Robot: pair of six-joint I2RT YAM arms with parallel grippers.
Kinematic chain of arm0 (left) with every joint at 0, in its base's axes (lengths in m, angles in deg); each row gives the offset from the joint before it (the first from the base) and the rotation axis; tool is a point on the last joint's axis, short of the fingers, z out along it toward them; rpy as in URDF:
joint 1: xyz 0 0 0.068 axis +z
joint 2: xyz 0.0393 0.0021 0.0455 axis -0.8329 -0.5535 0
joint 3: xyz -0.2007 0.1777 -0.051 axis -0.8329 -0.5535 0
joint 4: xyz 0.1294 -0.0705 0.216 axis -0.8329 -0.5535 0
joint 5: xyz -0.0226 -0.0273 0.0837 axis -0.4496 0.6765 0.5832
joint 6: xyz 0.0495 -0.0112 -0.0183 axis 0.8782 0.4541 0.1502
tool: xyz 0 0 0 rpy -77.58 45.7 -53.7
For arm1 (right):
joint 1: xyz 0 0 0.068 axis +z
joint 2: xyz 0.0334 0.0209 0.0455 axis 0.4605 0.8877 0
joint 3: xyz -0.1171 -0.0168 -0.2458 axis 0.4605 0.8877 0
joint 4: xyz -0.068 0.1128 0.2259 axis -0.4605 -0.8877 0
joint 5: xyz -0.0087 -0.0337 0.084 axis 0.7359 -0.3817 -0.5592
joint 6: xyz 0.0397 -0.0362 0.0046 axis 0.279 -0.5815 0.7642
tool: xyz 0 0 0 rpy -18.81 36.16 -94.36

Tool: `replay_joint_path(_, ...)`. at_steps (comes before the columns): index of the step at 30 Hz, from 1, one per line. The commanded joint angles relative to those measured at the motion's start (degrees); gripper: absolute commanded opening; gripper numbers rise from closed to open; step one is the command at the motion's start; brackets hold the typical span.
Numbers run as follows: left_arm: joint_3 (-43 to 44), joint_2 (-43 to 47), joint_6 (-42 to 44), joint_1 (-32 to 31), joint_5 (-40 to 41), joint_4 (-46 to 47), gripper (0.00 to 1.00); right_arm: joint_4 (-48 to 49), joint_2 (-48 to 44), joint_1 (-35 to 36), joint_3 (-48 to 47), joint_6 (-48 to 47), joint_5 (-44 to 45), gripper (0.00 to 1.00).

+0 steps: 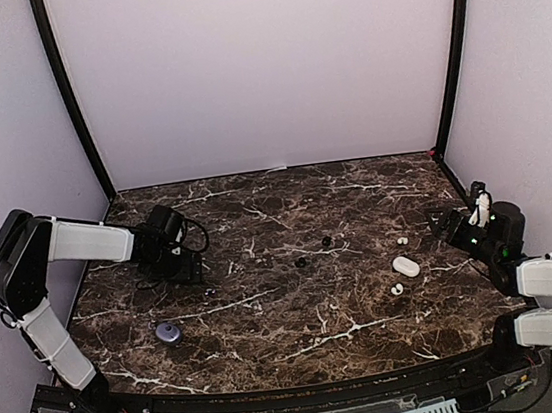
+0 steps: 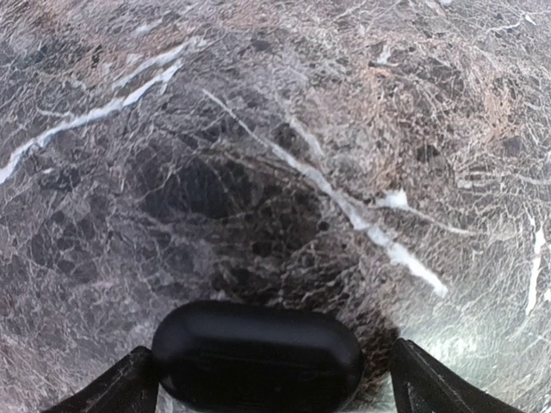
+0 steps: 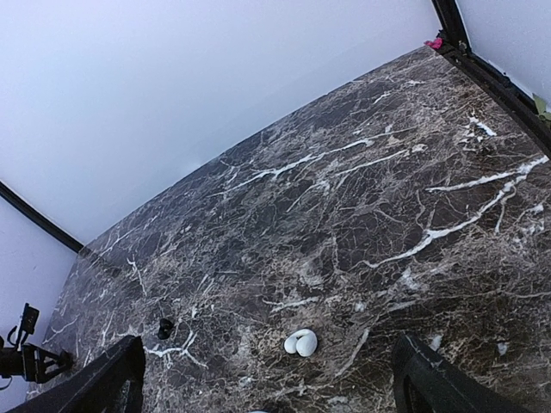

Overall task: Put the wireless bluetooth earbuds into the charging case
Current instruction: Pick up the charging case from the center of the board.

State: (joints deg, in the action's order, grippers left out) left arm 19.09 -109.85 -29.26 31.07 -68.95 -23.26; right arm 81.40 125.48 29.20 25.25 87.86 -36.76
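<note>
Marble table (image 1: 271, 328), dark w/ white veins, and everything on it is small. I'll take the white case (image 1: 405, 266) as the marker.

Far to its left, the L gripper (image 1: 184, 263) sits low on the slab. Its jaws are spread about as wide as they go and straddle the black case (image 2: 256, 354). One finger looks right up against the case's end and the other shows a sliver of gap, so I'd say it's bracketed, not gripped. Also well left of the white case, but nearer the front edge, lies a blue oval (image 1: 167, 331) on its own.

Two black buds (image 1: 327, 241) lie a bit left of the white case and slightly farther back, near each other and loose on the table. Of the white buds (image 1: 402, 241), one is just behind the white case and one just in front, neither touching it. Just right of the white case, the R gripper (image 1: 448, 226) hangs w/ jaws fully apart and nothing btwn them.

No bud is in a case yet, and I can't tell if either lid is up.

Risks as I see them:
- The black buds nearly vanish against the dark marble, so a pick could miss.
- The glossy little beans could squirt out of a hard pinch and roll.
- If L closes off-centre, the black case may skid or spin.
</note>
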Motion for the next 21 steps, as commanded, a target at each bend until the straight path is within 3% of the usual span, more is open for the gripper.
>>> replay_joint_path(1, 1.6, -1.5, 1.1, -0.2, 1.4, -2.8, 0.93, 3.0, 0.0, 0.3, -0.7, 0.0, -0.6, 0.99)
replay_joint_path(9, 2.1, -1.6, 0.9, -0.2, 3.5, -3.6, 0.71, 3.0, 0.2, 0.3, -1.0, -0.2, -1.1, 0.99)
replay_joint_path(15, 2.0, 0.0, 1.3, -0.3, 3.0, -3.2, 0.64, 3.9, 0.6, 0.5, -1.4, -0.5, -3.1, 0.99)
replay_joint_path(21, -0.4, 6.5, 4.6, -1.1, -3.7, 3.3, 0.62, 4.8, 1.9, 3.6, -2.9, -2.5, -5.5, 0.99)
